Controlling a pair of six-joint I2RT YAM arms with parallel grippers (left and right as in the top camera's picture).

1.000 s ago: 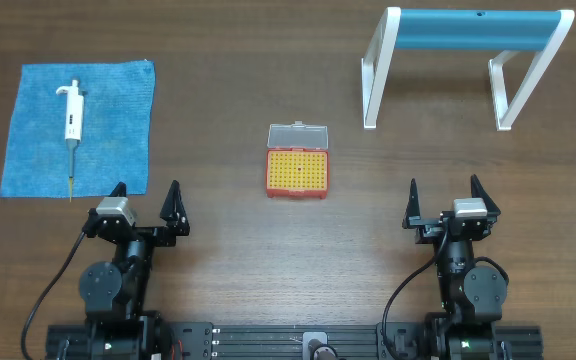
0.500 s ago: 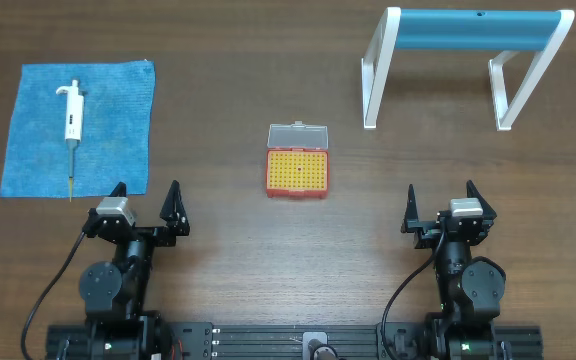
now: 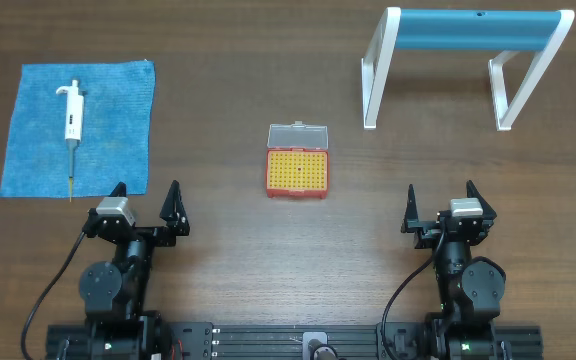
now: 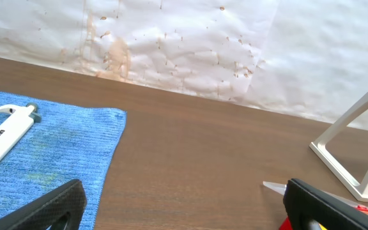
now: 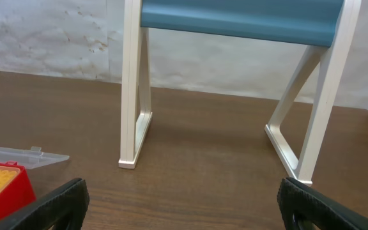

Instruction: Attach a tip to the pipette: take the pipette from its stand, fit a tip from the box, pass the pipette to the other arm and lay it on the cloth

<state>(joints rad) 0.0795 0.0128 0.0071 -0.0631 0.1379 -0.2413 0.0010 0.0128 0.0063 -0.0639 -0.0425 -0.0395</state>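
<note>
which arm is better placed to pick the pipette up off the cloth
Left, probably. The pipette lies on the blue cloth, just ahead of the open left gripper; the right gripper sits far across, past the tip box.

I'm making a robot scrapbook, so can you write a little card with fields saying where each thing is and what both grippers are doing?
pipette: white, yellow tip fitted, lying on the blue cloth
blue cloth: spread flat, table's far left
tip box: red, full of yellow tips, clear lid open, table's middle
stand: white legs, blue bar, far right
left gripper: open, empty, near its base
right gripper: open, empty, near its base
</note>
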